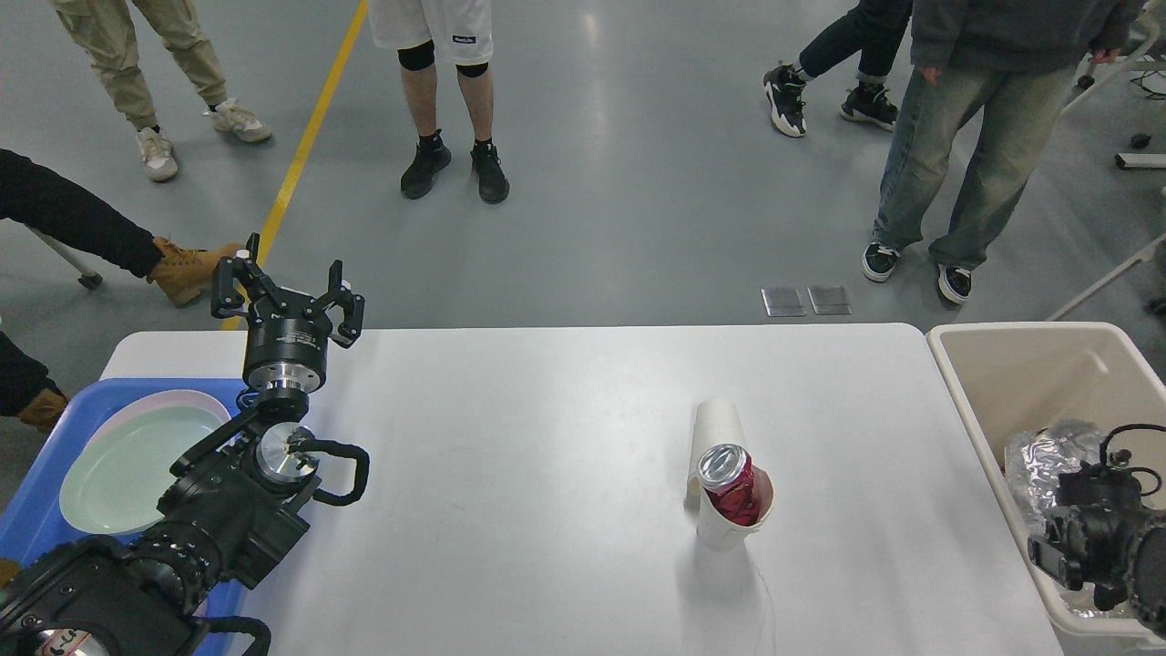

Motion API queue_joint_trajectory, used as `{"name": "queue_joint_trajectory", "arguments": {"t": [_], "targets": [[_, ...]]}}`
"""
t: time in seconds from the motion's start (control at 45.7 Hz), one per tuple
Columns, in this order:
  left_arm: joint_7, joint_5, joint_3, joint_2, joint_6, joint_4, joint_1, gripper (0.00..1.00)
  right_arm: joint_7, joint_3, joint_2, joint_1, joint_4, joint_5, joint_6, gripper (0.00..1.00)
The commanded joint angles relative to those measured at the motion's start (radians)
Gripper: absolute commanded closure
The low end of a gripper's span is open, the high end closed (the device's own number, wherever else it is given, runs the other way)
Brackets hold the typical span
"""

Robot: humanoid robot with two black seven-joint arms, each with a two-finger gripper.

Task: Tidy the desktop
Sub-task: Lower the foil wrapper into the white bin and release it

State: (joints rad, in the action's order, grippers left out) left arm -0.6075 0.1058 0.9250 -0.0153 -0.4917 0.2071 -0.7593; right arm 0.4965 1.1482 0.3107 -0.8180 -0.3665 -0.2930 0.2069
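The white desktop carries a crushed red can that stands inside a white paper cup. A second paper cup lies just behind it. My left gripper is held upright over the table's far left corner, open and empty. At the lower right my right gripper is down inside the beige bin, seen dark and end-on. Crumpled shiny wrap lies right against it. Whether it still holds the wrap does not show.
A blue tray with a pale green plate sits at the table's left end, partly under my left arm. Several people stand on the grey floor beyond the far edge.
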Motion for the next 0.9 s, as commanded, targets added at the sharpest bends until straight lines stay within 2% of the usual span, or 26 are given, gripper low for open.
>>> {"name": "queue_joint_trajectory", "arguments": {"t": [0.0,0.022,0.066,0.175,0.372,0.503,0.591,0.722,0.876], "targets": [[0.0,0.0,0.0,0.0,0.001,0.0,0.0,0.04,-0.001,-0.001,-0.008,0.0,0.008,0.002,-0.015,0.66],[0.0,0.0,0.0,0.0,0.001,0.0,0.0,0.04,-0.001,-0.002,-0.01,0.0,0.009,0.002,-0.023,0.56],[0.0,0.0,0.0,0.0,-0.001,0.0,0.0,0.04,-0.001,-0.004,-0.012,0.0,0.011,0.002,-0.038,0.42],[0.0,0.0,0.0,0.0,0.001,0.0,0.0,0.04,-0.001,-0.019,-0.01,0.002,0.012,0.002,-0.05,0.21],[0.0,0.0,0.0,0.0,-0.001,0.0,0.0,0.04,0.001,-0.033,-0.004,-0.007,-0.005,0.005,-0.046,0.0],[0.0,0.0,0.0,0.0,0.001,0.0,0.0,0.04,0.007,-0.094,0.019,-0.091,-0.044,0.012,-0.032,0.0],[0.0,0.0,0.0,0.0,0.001,0.0,0.0,0.04,0.007,-0.093,0.115,-0.206,-0.129,0.015,0.009,0.0],[0.0,0.0,0.0,0.0,-0.001,0.0,0.0,0.04,0.007,-0.065,0.228,-0.467,-0.3,0.017,0.124,0.0],[0.0,0.0,0.0,0.0,0.001,0.0,0.0,0.04,0.008,0.064,0.257,-0.786,-0.446,0.023,0.31,0.0]]}}
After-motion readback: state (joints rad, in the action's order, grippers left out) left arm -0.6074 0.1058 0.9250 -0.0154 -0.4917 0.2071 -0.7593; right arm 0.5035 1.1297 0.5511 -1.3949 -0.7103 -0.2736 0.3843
